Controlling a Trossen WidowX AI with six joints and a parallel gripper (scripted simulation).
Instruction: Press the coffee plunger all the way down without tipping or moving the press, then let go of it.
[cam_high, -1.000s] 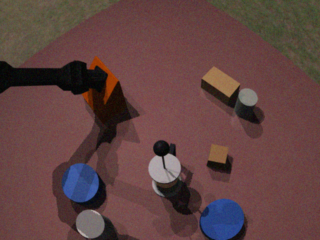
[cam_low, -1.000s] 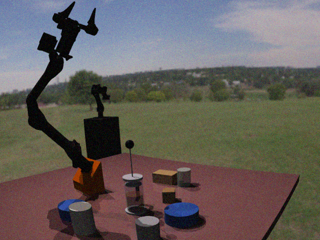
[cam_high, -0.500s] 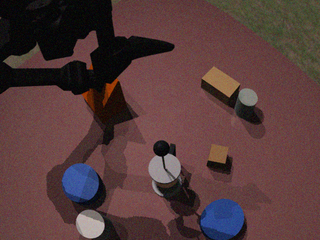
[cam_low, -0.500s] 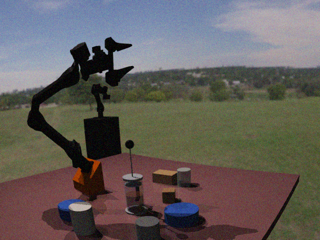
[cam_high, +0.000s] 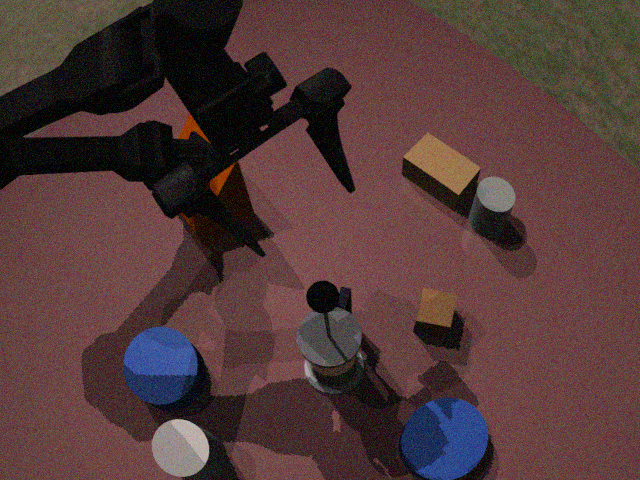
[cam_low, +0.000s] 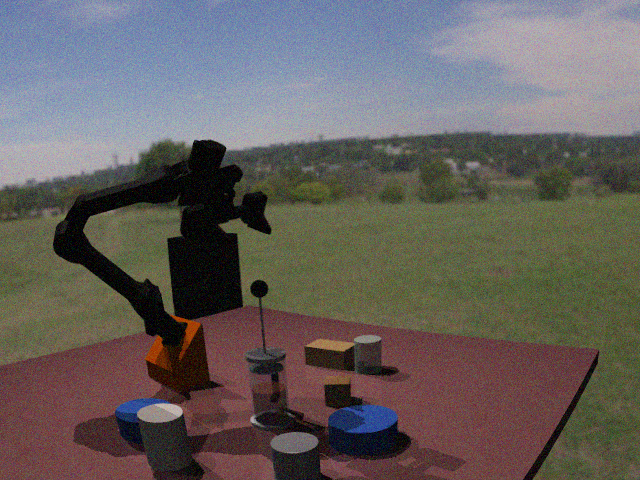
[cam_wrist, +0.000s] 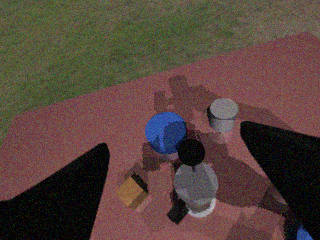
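The coffee press (cam_high: 329, 338) (cam_low: 267, 387) (cam_wrist: 196, 184) stands upright on the reddish table, with a clear body and a grey lid. Its plunger is up: the black knob (cam_high: 322, 296) (cam_low: 258, 288) (cam_wrist: 191, 152) sits on a long thin rod well above the lid. My gripper (cam_high: 308, 223) (cam_wrist: 173, 138) is open and empty, its fingers wide apart. It hangs above and behind the press, towards the arm's base, pointing down at a slant. In the wrist view the knob shows between the two fingers, further off. Nothing touches the press.
Blue discs (cam_high: 160, 365) (cam_high: 445, 438) (cam_low: 362, 431) lie on both sides of the press. A pale cylinder (cam_high: 180, 447) (cam_low: 166, 441) and a grey cylinder (cam_low: 295, 459) (cam_wrist: 223, 116) stand in front. A small wooden block (cam_high: 437, 308), a longer block (cam_high: 442, 162) and another cylinder (cam_high: 495, 195) stand right.
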